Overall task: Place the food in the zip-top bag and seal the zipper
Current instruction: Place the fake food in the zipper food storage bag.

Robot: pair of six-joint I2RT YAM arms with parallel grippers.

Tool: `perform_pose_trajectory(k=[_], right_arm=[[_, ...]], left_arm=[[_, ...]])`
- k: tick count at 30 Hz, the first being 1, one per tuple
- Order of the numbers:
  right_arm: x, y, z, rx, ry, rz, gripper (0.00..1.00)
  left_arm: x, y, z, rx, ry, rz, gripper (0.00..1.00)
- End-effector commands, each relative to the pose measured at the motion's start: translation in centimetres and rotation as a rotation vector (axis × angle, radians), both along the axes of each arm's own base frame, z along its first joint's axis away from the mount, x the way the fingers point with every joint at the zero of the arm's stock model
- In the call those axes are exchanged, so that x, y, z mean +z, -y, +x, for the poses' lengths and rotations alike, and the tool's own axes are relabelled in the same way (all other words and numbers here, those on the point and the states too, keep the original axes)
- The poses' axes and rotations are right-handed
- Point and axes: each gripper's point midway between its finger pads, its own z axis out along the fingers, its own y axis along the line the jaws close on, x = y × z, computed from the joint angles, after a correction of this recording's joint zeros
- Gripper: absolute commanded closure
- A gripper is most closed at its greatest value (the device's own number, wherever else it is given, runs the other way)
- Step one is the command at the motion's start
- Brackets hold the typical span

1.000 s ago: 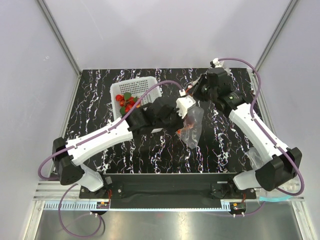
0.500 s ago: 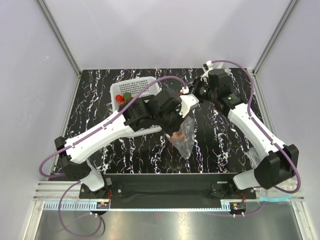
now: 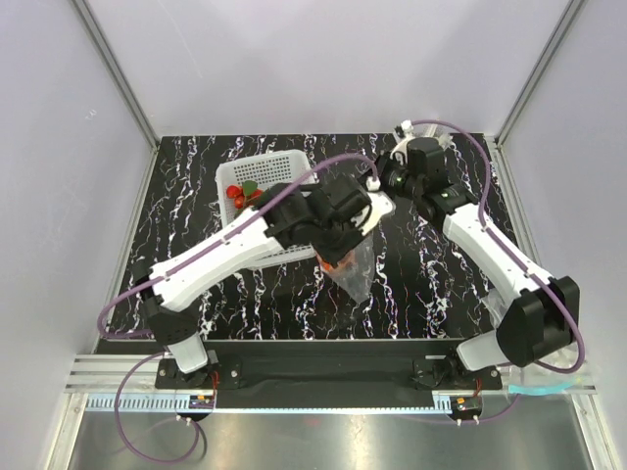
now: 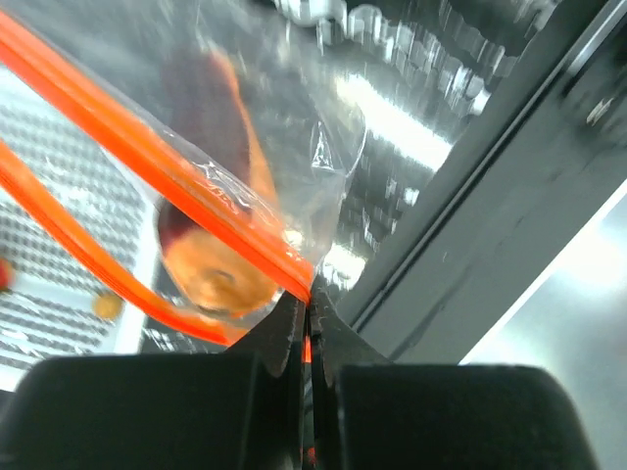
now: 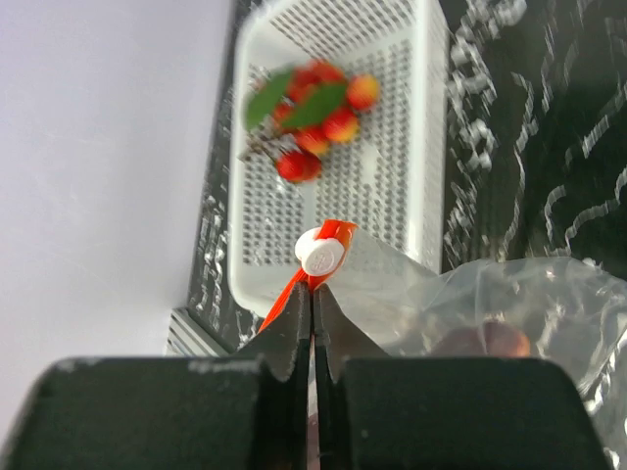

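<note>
The zip-top bag [image 3: 353,272] hangs above the table between my two grippers, its mouth part open. My left gripper [image 3: 364,217] is shut on one end of the orange-red zipper [image 4: 147,149], as the left wrist view [image 4: 307,299] shows. My right gripper [image 3: 385,183] is shut on the other end of the zipper [image 5: 290,294], just under a white slider [image 5: 321,255]. A longer red-orange piece of food [image 4: 214,250] lies inside the bag [image 5: 490,304]. Red round pieces and green leafy bits [image 5: 309,113] still lie in the white basket [image 3: 263,168].
The white lattice basket [image 5: 392,127] stands at the back left of the black marbled table [image 3: 441,284], under the left arm. A grey clear plastic wad [image 3: 498,311] lies by the right arm's base. Grey walls close in the sides and back.
Both grippers have shifted left with the bag held between them. The left arm has swung further over the basket, and the bag now hangs narrower and closer to the basket.
</note>
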Motion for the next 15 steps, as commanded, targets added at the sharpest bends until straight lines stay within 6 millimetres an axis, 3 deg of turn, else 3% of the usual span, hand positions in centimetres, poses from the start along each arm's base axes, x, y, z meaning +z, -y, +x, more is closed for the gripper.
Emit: perform_pose_trajectory(k=[1, 2, 3, 5, 6, 7, 8, 9, 10, 11, 12, 13, 15], right_arm=[[14.1, 2.4, 1.9, -0.084, 0.433, 0.105, 1.0], [15.4, 2.7, 1.2, -0.092, 0.474, 0.122, 1.0], [17.0, 3.6, 0.3, -0.126, 0.54, 0.148, 1.0], [16.5, 4.6, 0.1, -0.178, 0.543, 0.145, 1.0], [13.0, 5.9, 1.0, -0.262, 0.426, 0.063, 1.0], [11.0, 7.1, 1.7, -0.328, 0.35, -0.011, 1.0], [9.1, 8.6, 2.2, -0.399, 0.278, -0.082, 1.0], [7.2, 10.8, 2.4, -0.481, 0.2, -0.186, 1.0], [7.2, 12.1, 2.6, -0.519, 0.194, -0.215, 1.0], [7.5, 12.7, 2.5, -0.538, 0.205, -0.23, 1.0], [9.2, 13.6, 2.0, -0.567, 0.258, -0.225, 1.0], [10.2, 13.9, 1.7, -0.581, 0.288, -0.209, 1.0], [12.4, 13.3, 1.1, -0.554, 0.355, -0.155, 1.0]], left_arm=[[10.7, -1.8, -2.9, -0.038, 0.095, -0.255, 1.0], [13.0, -3.0, -3.5, -0.048, 0.14, -0.336, 1.0], [15.0, -2.4, -3.3, -0.059, 0.201, -0.444, 1.0], [15.1, -3.4, -2.8, -0.027, 0.282, -0.521, 1.0], [13.0, -3.3, -2.6, -0.018, 0.297, -0.552, 0.94], [12.0, -2.9, -2.5, -0.024, 0.296, -0.551, 0.94], [10.7, -1.8, -3.1, -0.074, 0.242, -0.547, 1.0], [7.8, 0.4, -3.2, -0.113, 0.161, -0.485, 1.0], [6.8, 1.8, -3.8, -0.155, 0.099, -0.471, 1.0], [6.6, 3.3, -5.7, -0.239, -0.008, -0.49, 1.0], [5.4, 4.9, -6.0, -0.262, -0.084, -0.46, 1.0], [5.5, 5.4, -6.9, -0.288, -0.125, -0.462, 1.0], [5.6, 5.4, -6.3, -0.269, -0.086, -0.453, 1.0]])
